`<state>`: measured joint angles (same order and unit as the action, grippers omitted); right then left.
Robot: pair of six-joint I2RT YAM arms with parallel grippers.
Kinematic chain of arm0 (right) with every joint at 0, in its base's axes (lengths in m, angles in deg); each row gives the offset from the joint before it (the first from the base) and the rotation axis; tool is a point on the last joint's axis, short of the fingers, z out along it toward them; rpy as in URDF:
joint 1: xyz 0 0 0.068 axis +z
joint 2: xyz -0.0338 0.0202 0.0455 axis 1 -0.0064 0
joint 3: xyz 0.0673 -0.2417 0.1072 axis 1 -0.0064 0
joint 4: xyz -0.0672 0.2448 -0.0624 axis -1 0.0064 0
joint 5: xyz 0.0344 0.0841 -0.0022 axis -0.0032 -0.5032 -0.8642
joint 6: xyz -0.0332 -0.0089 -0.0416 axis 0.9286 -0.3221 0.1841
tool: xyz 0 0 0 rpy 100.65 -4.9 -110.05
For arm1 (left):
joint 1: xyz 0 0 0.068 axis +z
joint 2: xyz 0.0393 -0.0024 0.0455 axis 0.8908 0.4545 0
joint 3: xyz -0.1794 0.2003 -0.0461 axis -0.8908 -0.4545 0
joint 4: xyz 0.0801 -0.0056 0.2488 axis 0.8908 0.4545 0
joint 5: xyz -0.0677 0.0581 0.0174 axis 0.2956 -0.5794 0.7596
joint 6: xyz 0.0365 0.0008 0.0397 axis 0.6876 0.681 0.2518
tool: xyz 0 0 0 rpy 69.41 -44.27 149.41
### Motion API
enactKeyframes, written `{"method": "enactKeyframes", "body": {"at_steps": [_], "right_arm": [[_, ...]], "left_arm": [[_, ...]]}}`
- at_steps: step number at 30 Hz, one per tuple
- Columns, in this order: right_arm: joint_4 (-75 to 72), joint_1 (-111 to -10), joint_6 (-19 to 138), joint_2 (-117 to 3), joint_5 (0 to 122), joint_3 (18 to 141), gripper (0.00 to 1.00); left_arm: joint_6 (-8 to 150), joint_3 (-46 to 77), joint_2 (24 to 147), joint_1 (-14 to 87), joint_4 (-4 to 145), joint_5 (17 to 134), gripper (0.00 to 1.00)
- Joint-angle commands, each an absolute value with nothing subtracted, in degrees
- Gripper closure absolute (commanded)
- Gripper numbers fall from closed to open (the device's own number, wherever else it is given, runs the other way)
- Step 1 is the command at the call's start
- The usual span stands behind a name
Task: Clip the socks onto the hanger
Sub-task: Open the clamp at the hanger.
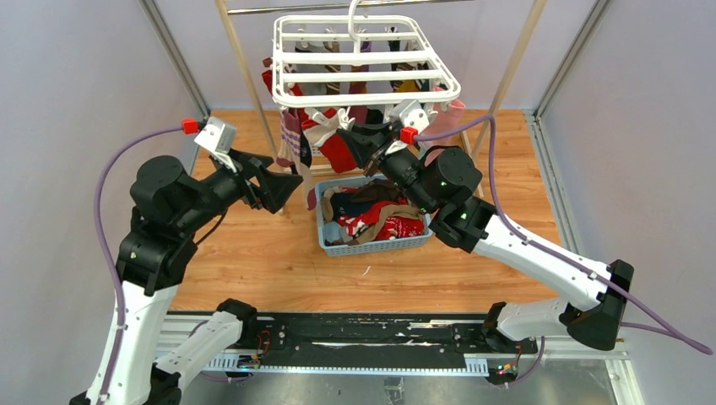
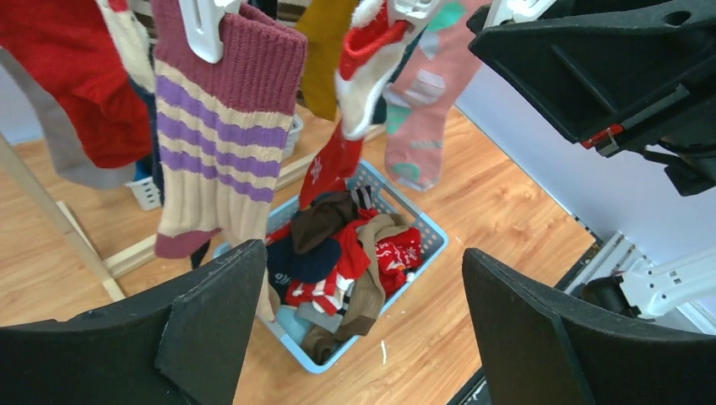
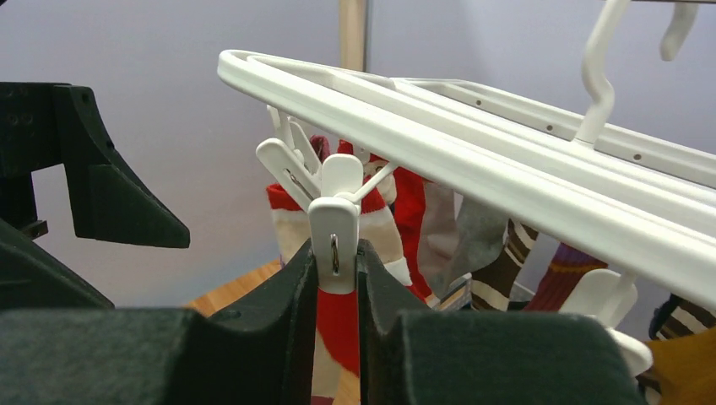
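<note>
The white hanger [image 1: 371, 99] hangs at the back with several socks clipped under it. My right gripper [image 3: 336, 261] is shut on a white clip [image 3: 335, 232] at the hanger's front edge, and a red and white sock [image 3: 338, 329] hangs just below that clip. In the top view the right gripper [image 1: 350, 139] sits under the front rail beside this red sock [image 1: 338, 152]. My left gripper [image 2: 363, 287] stands wide open and empty, left of the hanger [image 1: 291, 186]. A purple-striped sock [image 2: 219, 143] hangs close before it.
A blue basket [image 1: 325, 232] with several loose socks [image 1: 380, 219] stands on the wooden floor under the hanger. The stand's wooden posts [image 1: 245, 76] rise on both sides. A pink sock [image 2: 422, 118] hangs further back. Grey walls close in left and right.
</note>
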<state>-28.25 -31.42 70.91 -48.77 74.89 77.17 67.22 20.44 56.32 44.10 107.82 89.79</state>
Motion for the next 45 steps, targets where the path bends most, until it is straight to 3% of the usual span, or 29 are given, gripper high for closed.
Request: {"method": "enactKeyframes", "body": {"at_steps": [1, 8, 17, 29, 45], "right_arm": [[-21.3, -31.2, 67.1, -48.7, 68.0, 81.1, 1.00], [-18.0, -31.1, 64.6, -51.5, 65.9, 84.4, 1.00], [-19.3, -31.1, 62.8, -52.8, 66.6, 84.2, 1.00], [-20.2, -31.0, 61.7, -53.2, 67.2, 83.5, 1.00], [-16.7, -29.8, 60.7, -55.5, 71.8, 86.6, 1.00]], "left_arm": [[70.4, 23.5, 54.8, 44.0, 111.7, 88.5, 0.08], [68.9, 28.1, 57.7, 44.0, 111.5, 99.4, 0.04], [59.5, 30.7, 66.9, 43.9, 99.0, 106.4, 0.08], [55.4, 33.7, 72.4, 43.8, 90.1, 103.3, 0.13], [58.4, 36.2, 75.6, 41.7, 92.5, 102.8, 0.14]]}}
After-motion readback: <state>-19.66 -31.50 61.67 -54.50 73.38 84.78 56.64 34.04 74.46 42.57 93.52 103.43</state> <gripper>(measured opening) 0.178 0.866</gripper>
